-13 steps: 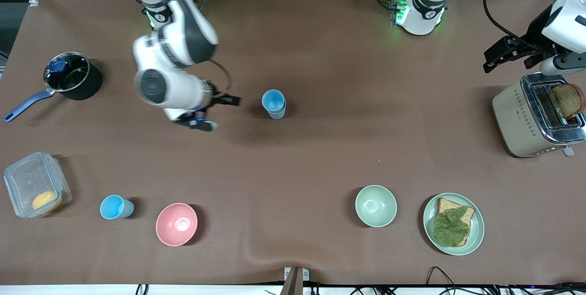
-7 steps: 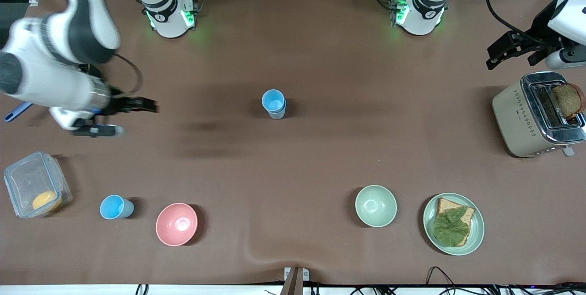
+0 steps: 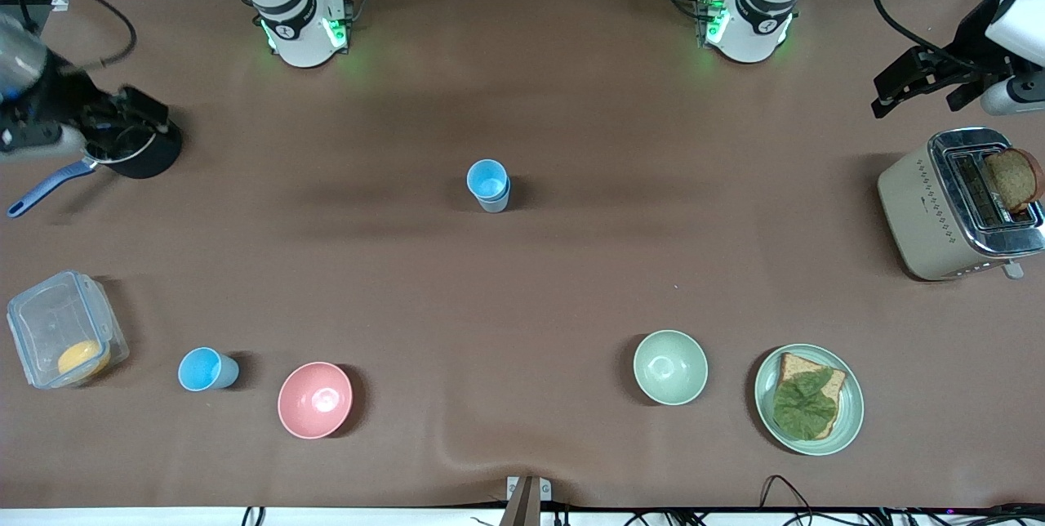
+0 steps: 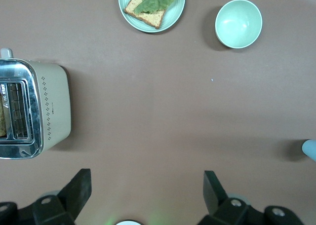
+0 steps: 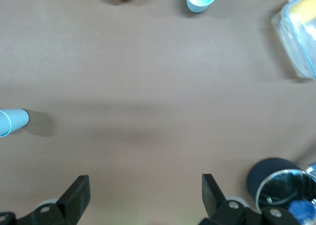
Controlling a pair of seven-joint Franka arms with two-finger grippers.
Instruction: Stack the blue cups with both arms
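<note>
Now, blue cups (image 3: 488, 184): nested one in the other, upright at mid-frame of the front view on the brown worktop (image 3: 571, 281); at the edge in both wrist views (image 5: 12, 121) (image 4: 310, 149).
Right pincer (image 3: 122, 119): upper left of the frame, over the black saucepan (image 3: 131, 146); fingers wide apart, holding nothing, as the right wrist view shows (image 5: 145, 195).
Left pincer (image 3: 918, 83): upper right of the frame, above the toaster (image 3: 955, 207); fingers spread wide and empty (image 4: 147, 195).
Sky-blue cup (image 3: 204, 369): lower left, between the clear container (image 3: 61, 330) and the pink bowl (image 3: 315, 399).
Green bowl (image 3: 670, 367): lower right, just beside the plate (image 3: 849, 420) of bread and leaf.
</note>
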